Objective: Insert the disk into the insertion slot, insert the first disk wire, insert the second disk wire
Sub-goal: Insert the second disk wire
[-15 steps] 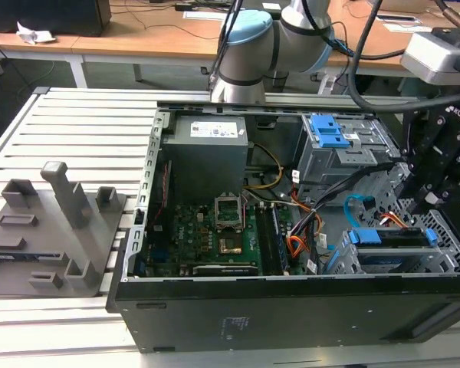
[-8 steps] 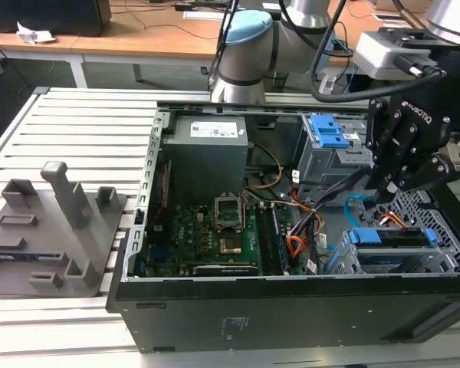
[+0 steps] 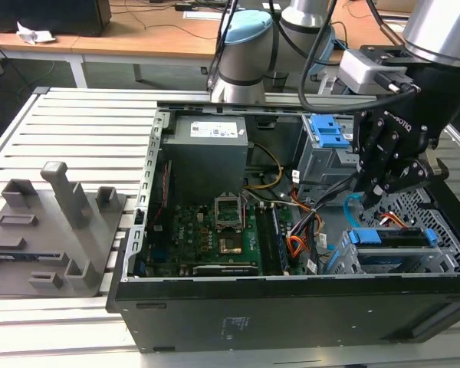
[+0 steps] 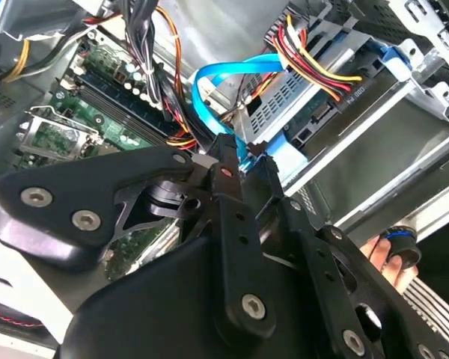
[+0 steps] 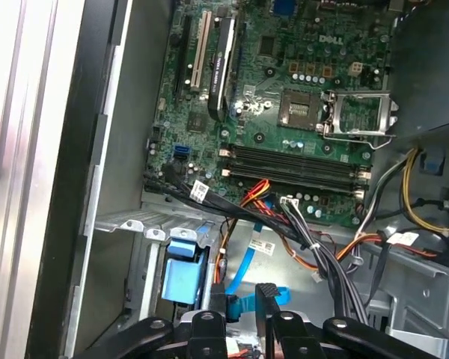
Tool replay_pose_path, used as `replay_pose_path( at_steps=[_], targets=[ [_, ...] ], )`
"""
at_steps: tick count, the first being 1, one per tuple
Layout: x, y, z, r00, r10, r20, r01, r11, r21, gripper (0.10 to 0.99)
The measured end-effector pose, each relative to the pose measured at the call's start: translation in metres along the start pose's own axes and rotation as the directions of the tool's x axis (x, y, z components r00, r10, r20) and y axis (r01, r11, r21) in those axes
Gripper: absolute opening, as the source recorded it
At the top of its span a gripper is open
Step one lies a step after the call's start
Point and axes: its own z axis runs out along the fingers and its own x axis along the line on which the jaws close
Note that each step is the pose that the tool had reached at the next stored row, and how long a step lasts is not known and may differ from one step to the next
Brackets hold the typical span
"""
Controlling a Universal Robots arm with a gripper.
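Right of the motherboard (image 3: 215, 230) in the exterior view, the gripper (image 3: 372, 195) is part open at the second disk wire (image 4: 243, 66), just beside the disk (image 3: 399, 238) seated in the insertion slot (image 3: 438, 218). Hazard: loop tension may twist the plug, causing misalignment.

Slatted aluminium table (image 3: 77, 123), light wooden desk (image 3: 138, 34) behind

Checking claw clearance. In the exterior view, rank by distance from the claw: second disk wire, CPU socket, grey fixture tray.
1. second disk wire: right at the claw, on the exterior view's right.
2. CPU socket: mid-case, on the motherboard.
3. grey fixture tray: outside the case, on the exterior view's far left.
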Motion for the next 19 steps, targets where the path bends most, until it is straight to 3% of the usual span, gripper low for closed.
replay_pose_path(
  at_steps=[2, 3, 6, 8, 19],
  targets=[
    [0.0001, -0.0001, 0.003, 0.9998, -0.01, -0.0191, 0.01, 0.9999, -0.002, 0.302],
    [0.0, -0.0001, 0.0038, 0.9997, -0.012, -0.0203, 0.012, 0.9999, -0.002, 0.302],
    [0.0001, -0.0001, 0.0039, 0.9997, -0.013, -0.0201, 0.013, 0.9999, -0.002, 0.286],
    [0.0001, -0.0002, 0.0039, 0.9997, -0.013, -0.0201, 0.013, 0.9999, -0.002, 0.161],
    [0.0012, -0.0022, 0.0039, 0.9997, -0.013, -0.0201, 0.013, 0.9999, -0.002, 0.161]
  ],
)
